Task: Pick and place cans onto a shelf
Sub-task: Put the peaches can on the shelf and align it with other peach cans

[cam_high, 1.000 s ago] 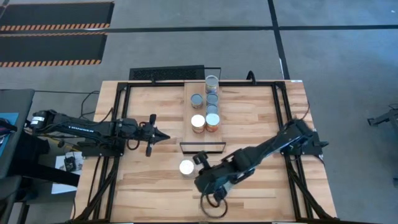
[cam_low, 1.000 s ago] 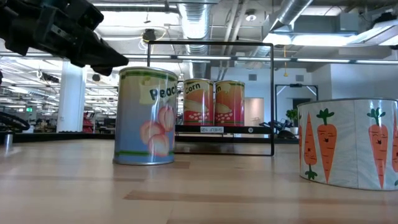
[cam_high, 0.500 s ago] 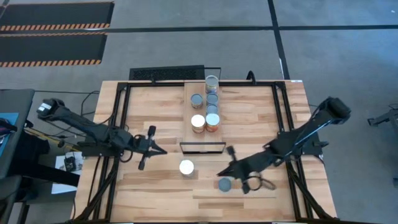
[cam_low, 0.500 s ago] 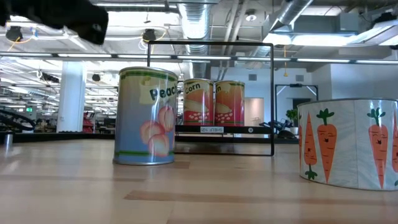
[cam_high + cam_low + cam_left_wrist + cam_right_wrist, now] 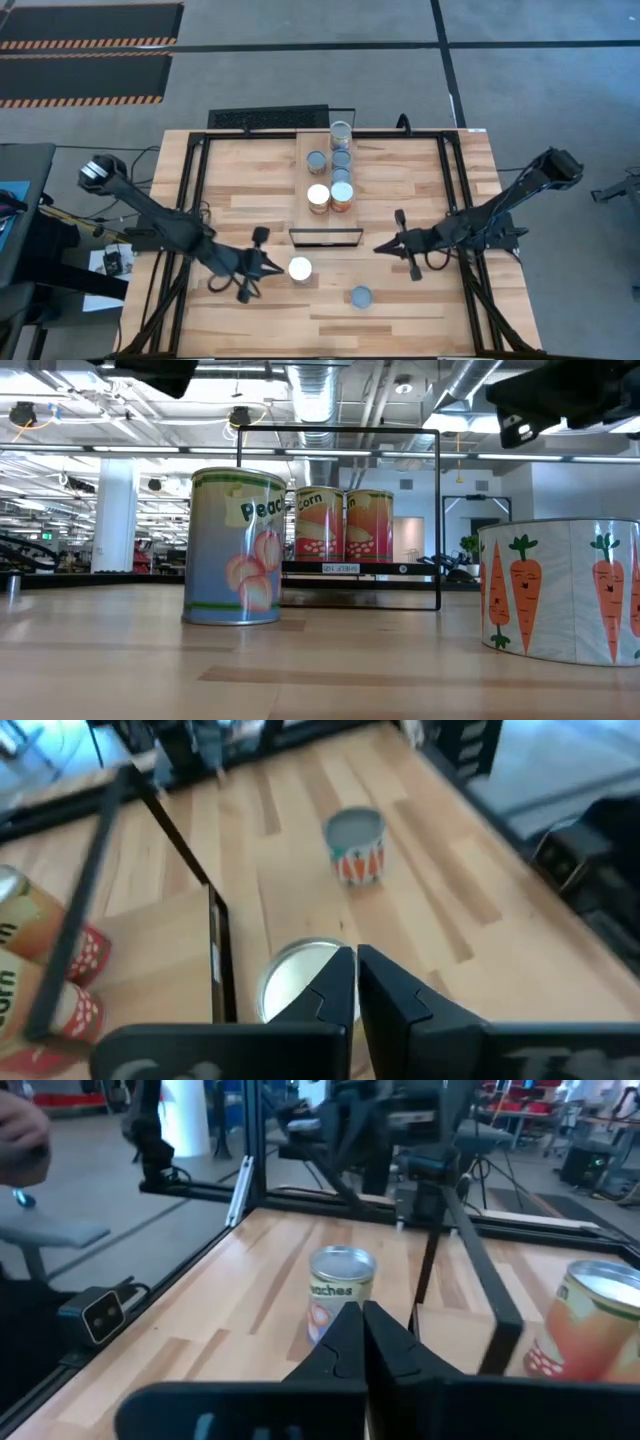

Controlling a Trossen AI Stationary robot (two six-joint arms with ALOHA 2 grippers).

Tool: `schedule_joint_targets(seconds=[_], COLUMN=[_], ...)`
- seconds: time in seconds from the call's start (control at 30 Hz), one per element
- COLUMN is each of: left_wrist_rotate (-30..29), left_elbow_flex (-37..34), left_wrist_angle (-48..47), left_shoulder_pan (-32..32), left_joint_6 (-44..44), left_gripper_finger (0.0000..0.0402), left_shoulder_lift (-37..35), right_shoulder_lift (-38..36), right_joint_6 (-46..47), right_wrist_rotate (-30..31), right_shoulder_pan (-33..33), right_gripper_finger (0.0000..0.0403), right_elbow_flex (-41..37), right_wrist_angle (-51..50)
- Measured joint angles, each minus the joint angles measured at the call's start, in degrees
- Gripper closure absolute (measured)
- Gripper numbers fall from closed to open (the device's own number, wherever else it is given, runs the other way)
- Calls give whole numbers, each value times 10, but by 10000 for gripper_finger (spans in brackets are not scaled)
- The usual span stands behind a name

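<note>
A white-topped peach can (image 5: 300,268) stands on the table near the shelf's black frame (image 5: 325,237); it also shows in the low view (image 5: 235,545). A grey-topped carrot can (image 5: 361,297) stands nearer the front edge. Several cans (image 5: 341,175) stand on the pale shelf plank (image 5: 312,180). My left gripper (image 5: 272,267) is shut, just left of the peach can and raised above the table; in its wrist view (image 5: 355,975) the can's top (image 5: 290,982) lies behind the fingertips. My right gripper (image 5: 380,248) is shut and empty, right of the frame.
Black rails (image 5: 195,200) run along the table's left and right sides. Two corn cans (image 5: 343,525) stand at the shelf's near end behind the frame. Bare wood lies left of the shelf (image 5: 250,170) and right of it (image 5: 400,180).
My left gripper has gone toward the table's near edge and up to the peach can. My right gripper has drawn back from over the carrot can, toward the right and far edges, leaving the can standing in place.
</note>
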Motion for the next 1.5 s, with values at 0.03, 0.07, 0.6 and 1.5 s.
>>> schedule_joint_targets(seconds=[0.03, 0.07, 0.6, 1.5], left_wrist_rotate=[-6, -11, -98, -29], left_elbow_flex=[16, 32, 166, 166], left_wrist_angle=[-14, -29, -151, -170], left_shoulder_pan=[-1, -3, -17, -48], left_joint_6=[-1, -2, 19, 30], left_gripper_finger=[391, 386, 289, 401], left_shoulder_lift=[20, 39, 244, 89], right_shoulder_lift=[-5, -8, -11, -11], right_joint_6=[2, 4, 1, 1], right_wrist_rotate=[0, 0, 0, 4], right_shoulder_pan=[-3, -5, -9, -9], right_gripper_finger=[397, 397, 396, 395], right_elbow_flex=[-6, -9, -12, -12], right_wrist_angle=[2, 3, 3, 2])
